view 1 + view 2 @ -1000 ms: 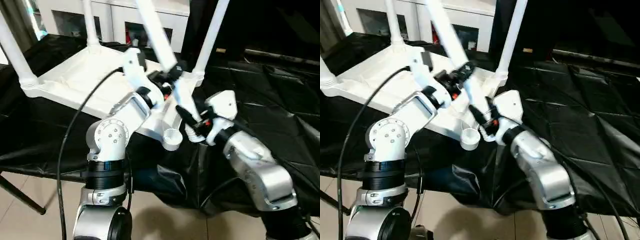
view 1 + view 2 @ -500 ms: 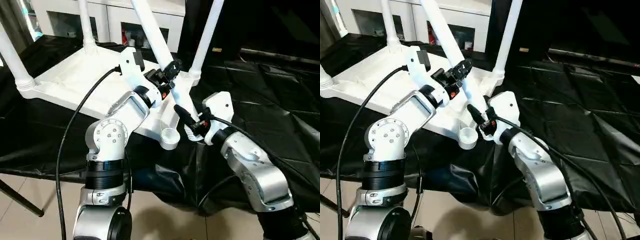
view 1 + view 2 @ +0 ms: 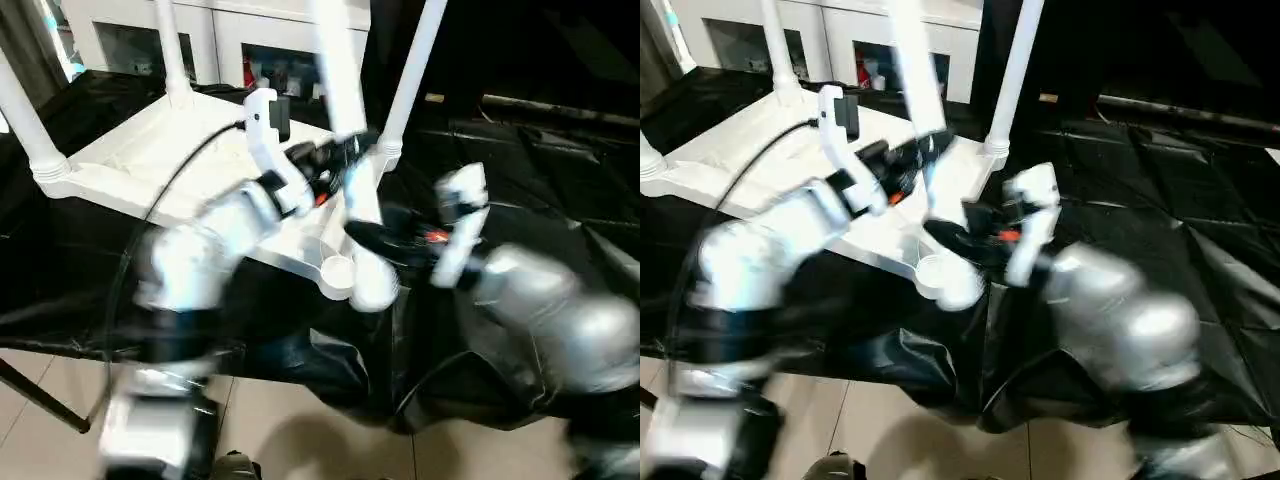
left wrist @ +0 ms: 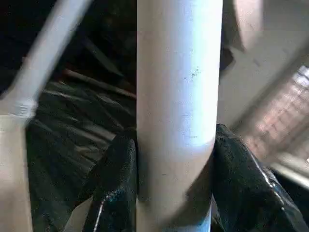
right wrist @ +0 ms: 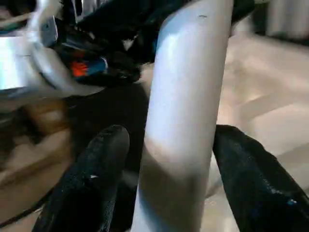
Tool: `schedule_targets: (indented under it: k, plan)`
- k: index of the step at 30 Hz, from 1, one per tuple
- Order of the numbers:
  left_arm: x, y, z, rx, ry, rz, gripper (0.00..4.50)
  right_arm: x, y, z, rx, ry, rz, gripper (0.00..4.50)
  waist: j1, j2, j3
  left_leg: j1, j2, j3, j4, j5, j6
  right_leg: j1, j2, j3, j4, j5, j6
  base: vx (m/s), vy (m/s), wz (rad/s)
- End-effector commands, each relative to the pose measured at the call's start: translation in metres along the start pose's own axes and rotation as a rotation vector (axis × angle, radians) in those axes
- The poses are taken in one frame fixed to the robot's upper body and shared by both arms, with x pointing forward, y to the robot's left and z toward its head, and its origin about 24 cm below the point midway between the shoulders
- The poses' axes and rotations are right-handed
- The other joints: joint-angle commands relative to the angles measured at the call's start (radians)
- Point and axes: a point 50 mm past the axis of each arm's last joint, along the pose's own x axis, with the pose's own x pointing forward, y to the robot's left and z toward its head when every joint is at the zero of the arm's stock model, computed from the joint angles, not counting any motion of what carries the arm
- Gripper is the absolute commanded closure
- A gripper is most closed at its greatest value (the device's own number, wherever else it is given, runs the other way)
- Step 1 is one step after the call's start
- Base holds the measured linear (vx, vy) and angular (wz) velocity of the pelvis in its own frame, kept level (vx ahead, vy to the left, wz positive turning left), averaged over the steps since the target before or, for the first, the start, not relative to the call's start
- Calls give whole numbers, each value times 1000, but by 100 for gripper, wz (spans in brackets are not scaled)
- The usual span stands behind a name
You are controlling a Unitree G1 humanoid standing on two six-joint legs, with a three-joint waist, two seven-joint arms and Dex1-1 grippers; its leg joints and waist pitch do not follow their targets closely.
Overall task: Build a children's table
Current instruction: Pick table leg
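Observation:
The children's table top [image 3: 150, 150] lies upside down on black cloth, with three white legs [image 3: 415, 70] standing in its corner sockets. A fourth white leg [image 3: 340, 60] stands nearly upright, its lower end [image 3: 372, 285] right beside the near corner socket [image 3: 337, 272]. My left gripper [image 3: 345, 150] is shut on this leg, and both black fingers [image 4: 116, 183] press against its sides [image 4: 178, 121]. Lower down, my right gripper [image 3: 365, 235] is open around the same leg [image 5: 188, 106], with a gap between one finger [image 5: 91, 188] and the tube. Both arms are blurred by motion.
A white cabinet with glass doors [image 3: 250, 40] stands behind the table. Crumpled black cloth [image 3: 540, 180] covers the surface to the right and hangs over the near edge. Tiled floor [image 3: 300, 430] and a black stand leg [image 3: 40, 395] lie below.
The held leg has swung from a leftward tilt to nearly upright, its lower end now by the near corner socket. Both arms moved, and the right gripper's fingers have spread off the leg.

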Motion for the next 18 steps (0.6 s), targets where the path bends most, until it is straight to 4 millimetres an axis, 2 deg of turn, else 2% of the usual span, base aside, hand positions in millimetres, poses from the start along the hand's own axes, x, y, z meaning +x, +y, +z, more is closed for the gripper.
schedule_targets:
  k: [1,6,12,13,15,18]
  plan:
    - [6,-15,5,16,50,-127,267,-1,4,-3,83,58,109,151,5,8,-71,25,18,-7,-78,-213,-38,56,-60,39,-70,-240,-123,0,0,0]
    - [2,-21,16,1,71,-228,267,-2,0,-5,191,105,144,151,9,8,-75,26,18,-6,-77,-201,-53,55,-63,38,-68,-235,-154,0,0,0]
    - [2,-27,24,-36,51,-311,268,-2,1,-7,243,150,173,151,16,6,-74,25,19,-6,-79,-209,-64,55,-66,38,-72,-270,-136,0,0,0]
    - [2,-27,24,-33,52,-311,268,-1,1,-7,244,152,173,178,18,6,-74,25,20,-6,-80,-206,-66,54,-64,38,-71,-267,-132,0,0,0]
    - [2,-26,24,-30,57,-307,268,0,0,-9,250,162,163,185,23,6,-78,26,21,-7,-79,-201,-70,55,-66,38,-69,-259,-130,0,0,0]
    - [2,-24,23,-26,63,-301,268,0,-2,-11,253,172,152,211,28,6,-76,26,21,-7,-80,-204,-76,54,-66,39,-70,-257,-127,0,0,0]
